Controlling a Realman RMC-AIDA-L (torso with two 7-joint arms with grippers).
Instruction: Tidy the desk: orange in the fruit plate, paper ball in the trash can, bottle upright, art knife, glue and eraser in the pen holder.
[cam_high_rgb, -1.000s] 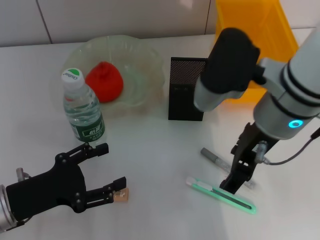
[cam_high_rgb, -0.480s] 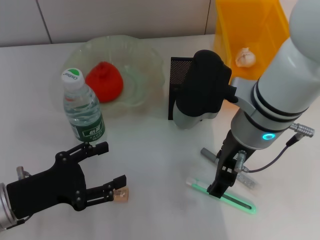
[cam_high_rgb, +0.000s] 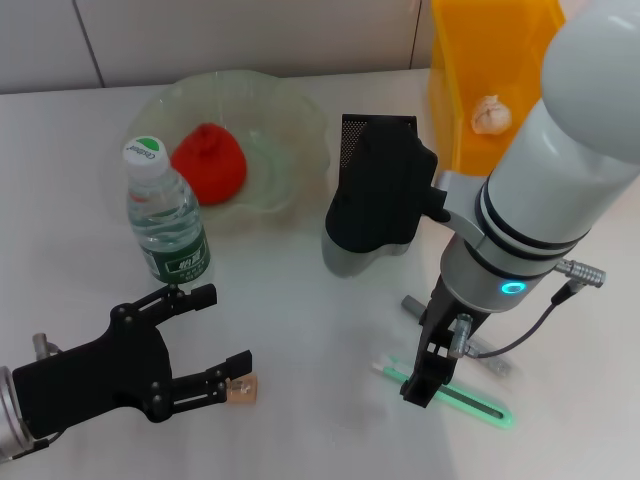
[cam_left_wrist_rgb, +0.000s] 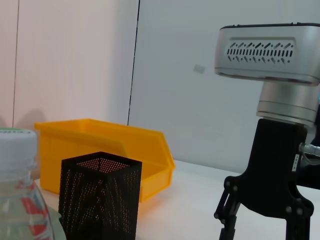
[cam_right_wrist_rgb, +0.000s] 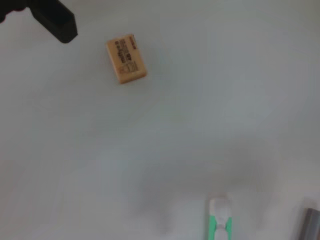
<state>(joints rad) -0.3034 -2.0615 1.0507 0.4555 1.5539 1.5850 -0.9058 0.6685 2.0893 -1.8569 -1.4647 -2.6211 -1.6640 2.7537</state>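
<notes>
The orange (cam_high_rgb: 208, 163) lies in the clear fruit plate (cam_high_rgb: 290, 110). A water bottle (cam_high_rgb: 165, 225) stands upright in front of it. The paper ball (cam_high_rgb: 489, 114) rests in the yellow trash can (cam_high_rgb: 500, 50). My right arm partly hides the black mesh pen holder (cam_high_rgb: 375, 135). My right gripper (cam_high_rgb: 418, 385) hangs open just above the left end of the green art knife (cam_high_rgb: 465, 402), beside the grey glue stick (cam_high_rgb: 415, 305). At the front left, my left gripper (cam_high_rgb: 222, 330) is open, its lower fingertip next to the tan eraser (cam_high_rgb: 241, 389). The right wrist view shows the eraser (cam_right_wrist_rgb: 126, 58) and the art knife's tip (cam_right_wrist_rgb: 220, 225).
In the left wrist view the pen holder (cam_left_wrist_rgb: 99, 200) stands before the yellow trash can (cam_left_wrist_rgb: 145, 150), the bottle (cam_left_wrist_rgb: 20, 190) is close by, and my right gripper's spread fingers (cam_left_wrist_rgb: 226, 220) are opposite. White wall tiles run behind the desk.
My right arm has swung left and down, from over the glue stick to over the art knife's left end, uncovering the paper ball. The left arm has not moved.
</notes>
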